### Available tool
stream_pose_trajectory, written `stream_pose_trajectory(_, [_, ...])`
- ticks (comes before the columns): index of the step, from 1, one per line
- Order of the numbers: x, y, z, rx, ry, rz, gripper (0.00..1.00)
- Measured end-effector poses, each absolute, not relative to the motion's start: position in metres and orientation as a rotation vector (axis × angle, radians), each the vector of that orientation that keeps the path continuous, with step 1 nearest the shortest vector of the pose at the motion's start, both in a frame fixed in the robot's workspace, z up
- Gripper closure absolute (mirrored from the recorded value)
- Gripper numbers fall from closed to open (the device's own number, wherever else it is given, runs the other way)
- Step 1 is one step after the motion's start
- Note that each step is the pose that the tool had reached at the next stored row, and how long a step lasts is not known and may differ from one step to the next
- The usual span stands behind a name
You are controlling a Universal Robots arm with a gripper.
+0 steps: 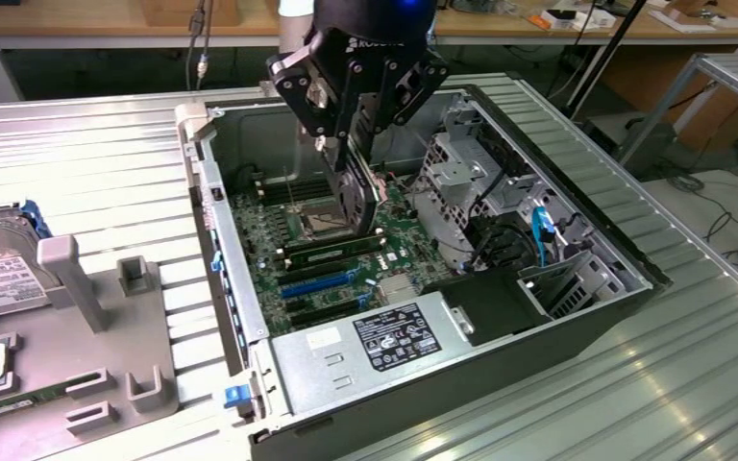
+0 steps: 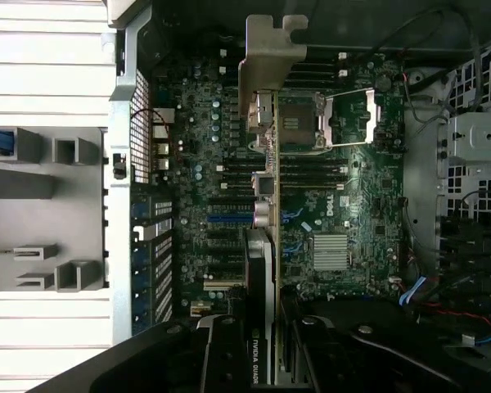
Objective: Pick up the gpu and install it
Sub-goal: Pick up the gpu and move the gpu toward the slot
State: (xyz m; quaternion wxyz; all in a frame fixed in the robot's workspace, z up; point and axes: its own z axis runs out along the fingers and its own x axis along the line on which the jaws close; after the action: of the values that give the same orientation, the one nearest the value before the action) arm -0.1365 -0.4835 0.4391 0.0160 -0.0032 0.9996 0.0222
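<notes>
The pick is done for you: the gpu (image 1: 358, 204) is clamped edge-on in the gripper (image 1: 354, 144), hanging inside the open computer case (image 1: 224, 259) over the green board (image 2: 352, 196); the install looks left to do (I can't make out any slot contact); the fingers (image 2: 222, 360) are closed on one end of the card, and its metal bracket (image 2: 270, 57) juts out at the far end, well clear of them.

Gripper (image 1: 354, 130) vertical, pointing down; fingers (image 2: 222, 360) clamped either side of gpu (image 2: 258, 262).
</notes>
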Motion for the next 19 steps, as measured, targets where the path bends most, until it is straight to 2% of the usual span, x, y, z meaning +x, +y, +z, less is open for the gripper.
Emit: stream_pose_trajectory(19, [-0.119,-0.483,0.439,-0.01,3.109,0.069,0.73])
